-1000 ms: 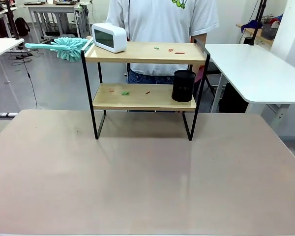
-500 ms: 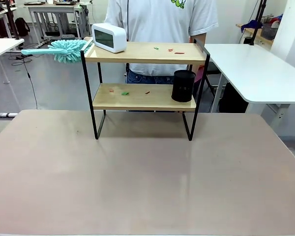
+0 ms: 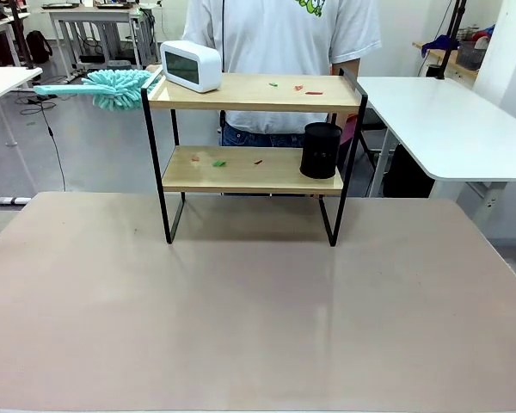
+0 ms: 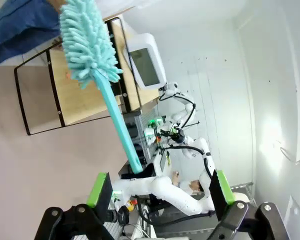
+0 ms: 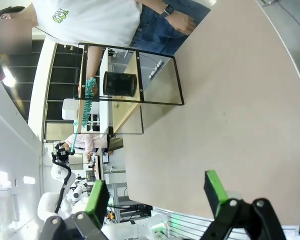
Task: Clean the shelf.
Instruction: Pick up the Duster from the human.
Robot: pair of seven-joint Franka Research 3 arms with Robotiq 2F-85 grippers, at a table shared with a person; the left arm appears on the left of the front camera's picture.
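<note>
The shelf (image 3: 241,93) stands at the table's far side, two wooden boards in a black frame. Small red and green scraps (image 3: 297,87) lie on both boards. A white clock (image 3: 191,65) sits top left and a black cup (image 3: 321,150) lower right. A person behind it holds a teal duster (image 3: 116,86) out past the shelf's left end, handle pointing left. My left gripper (image 4: 159,192) is open, and the duster (image 4: 87,45) handle's end hangs ahead between its fingers, apart from them. My right gripper (image 5: 156,197) is open over the table, far from the shelf (image 5: 125,115).
The tan table (image 3: 258,318) spreads wide in front of the shelf. White tables (image 3: 447,120) stand to the right and far left. The person's other hand (image 5: 182,22) hangs behind the shelf.
The duster has shifted slightly left and its handle has dipped a little. The shelf and the things on it have not moved.
</note>
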